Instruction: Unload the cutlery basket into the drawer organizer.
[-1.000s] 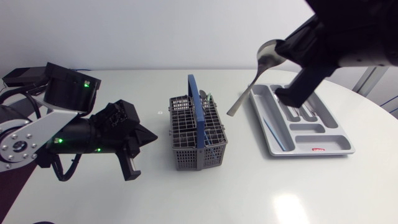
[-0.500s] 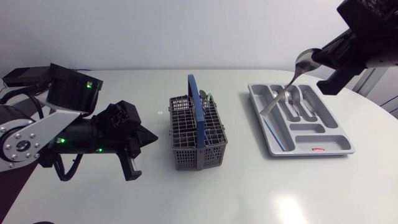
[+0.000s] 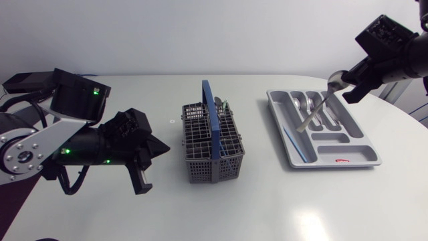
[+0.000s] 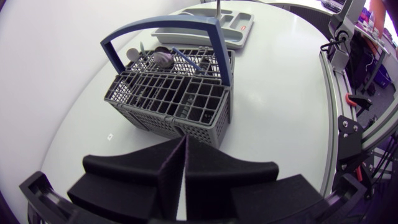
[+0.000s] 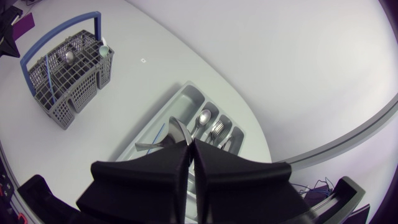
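While the right gripper hangs above the drawer organizer in the head view, its fingers pinch a spoon by the bowl end, so the handle slants down below the fingertips toward a compartment where other spoons lie; that tilt seems meant to let the handle land first. The left gripper sits well short of the cutlery basket, which stands ahead of its fingertips, probably parked clear of the working arm. From the left wrist, that gripper's fingers are pressed flat together with nothing between them; the basket stands just ahead, a few pieces of cutlery upright in its far cells, the organizer well beyond. From the right wrist, the fingers are almost closed, clamping the spoon, whose handle juts out beside them over the organizer beneath; the basket is far ahead.
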Tool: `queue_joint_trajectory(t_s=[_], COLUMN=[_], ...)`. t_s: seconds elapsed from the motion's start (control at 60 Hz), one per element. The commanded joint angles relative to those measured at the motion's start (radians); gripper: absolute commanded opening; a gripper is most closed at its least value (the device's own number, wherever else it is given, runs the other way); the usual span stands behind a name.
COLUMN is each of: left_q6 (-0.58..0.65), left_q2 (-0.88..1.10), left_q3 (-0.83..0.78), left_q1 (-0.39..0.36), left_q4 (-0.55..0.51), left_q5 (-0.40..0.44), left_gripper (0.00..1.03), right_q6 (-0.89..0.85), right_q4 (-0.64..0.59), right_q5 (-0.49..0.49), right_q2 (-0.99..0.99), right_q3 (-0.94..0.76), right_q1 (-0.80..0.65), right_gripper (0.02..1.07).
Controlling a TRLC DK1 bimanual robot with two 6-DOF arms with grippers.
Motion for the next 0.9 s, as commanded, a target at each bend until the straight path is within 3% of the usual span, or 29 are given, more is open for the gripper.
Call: queue_joint_trajectory(t_s=[0.0, 0.567, 0.883], left_q6=[0.015, 0.026, 0.030], left_q2=[0.012, 0.040, 0.046], left_q3=[-0.009, -0.016, -0.012], left_q1=[-0.008, 0.006, 0.008], left_q4=[0.012, 0.040, 0.043], left_q5=[-0.001, -0.001, -0.001], left_gripper=[0.18, 0.18, 0.18], right_q6=[-0.047, -0.167, -0.216], right_q4=[0.019, -0.007, -0.002], right_q5=[-0.018, -0.043, -0.023], right_q2=[0.057, 0.360, 0.459], right_q3=[0.029, 0.295, 0.348], right_q1=[-0.033, -0.142, -0.156], right_gripper=[0.08, 0.08, 0.08])
